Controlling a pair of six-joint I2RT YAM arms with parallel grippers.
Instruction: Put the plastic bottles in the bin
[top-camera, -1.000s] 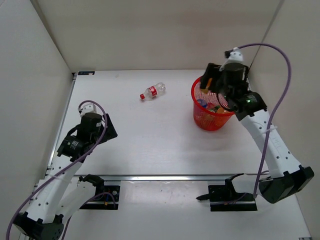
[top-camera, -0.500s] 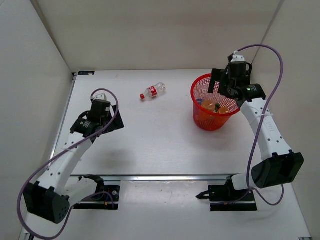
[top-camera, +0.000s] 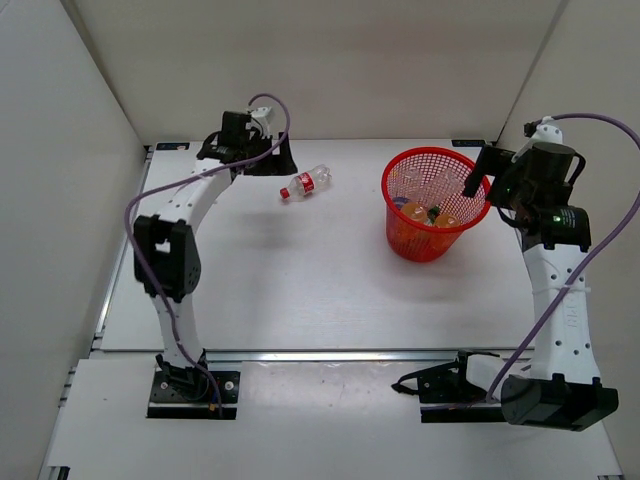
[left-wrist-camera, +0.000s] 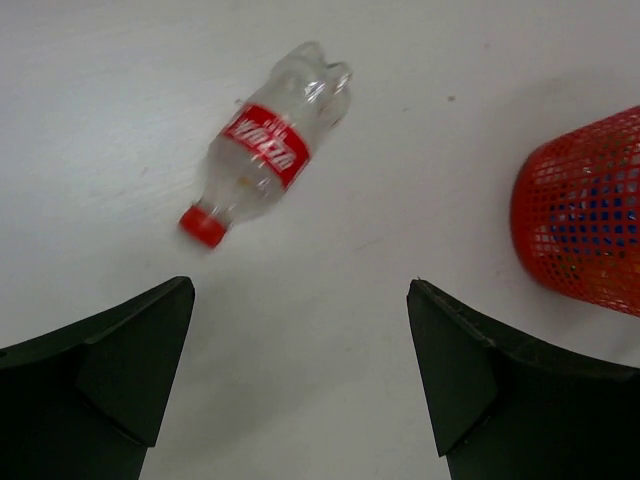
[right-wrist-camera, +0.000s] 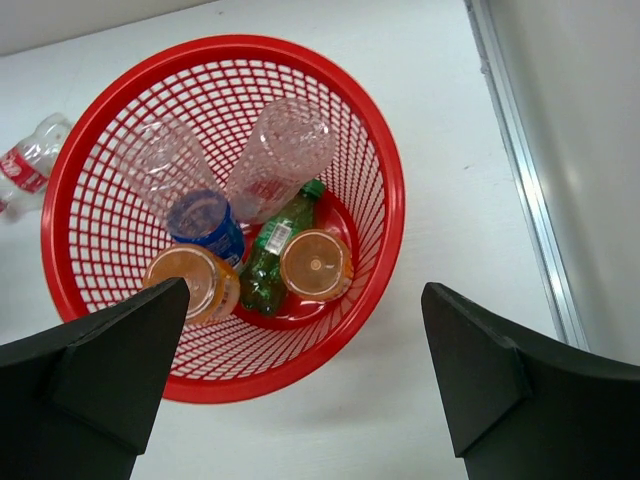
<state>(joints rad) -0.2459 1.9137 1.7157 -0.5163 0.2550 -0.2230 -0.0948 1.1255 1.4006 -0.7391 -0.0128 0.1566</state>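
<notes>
One plastic bottle (top-camera: 306, 183), clear with a red label and red cap, lies on its side on the white table at the back. In the left wrist view this bottle (left-wrist-camera: 265, 150) lies just ahead of my open left gripper (left-wrist-camera: 300, 290), cap toward the fingers, untouched. My left gripper (top-camera: 283, 160) hovers just left of it. The red mesh bin (top-camera: 400, 175) stands at the right. Inside the bin (right-wrist-camera: 390, 180) lie two plain clear bottles (right-wrist-camera: 280, 150), a blue-labelled one (right-wrist-camera: 205, 225), a green one (right-wrist-camera: 275, 255) and two orange ones (right-wrist-camera: 315, 265). My right gripper (right-wrist-camera: 305, 288) is open and empty over the bin's right edge.
White walls close in the table at the back and on both sides. A metal rail (right-wrist-camera: 525, 180) runs along the table's right edge beside the bin. The bin (left-wrist-camera: 590, 220) shows at the right of the left wrist view.
My right gripper has opened and drawn back to the right from over the bin. My left arm has swung from the near left up to the back, beside the red-labelled bottle.
</notes>
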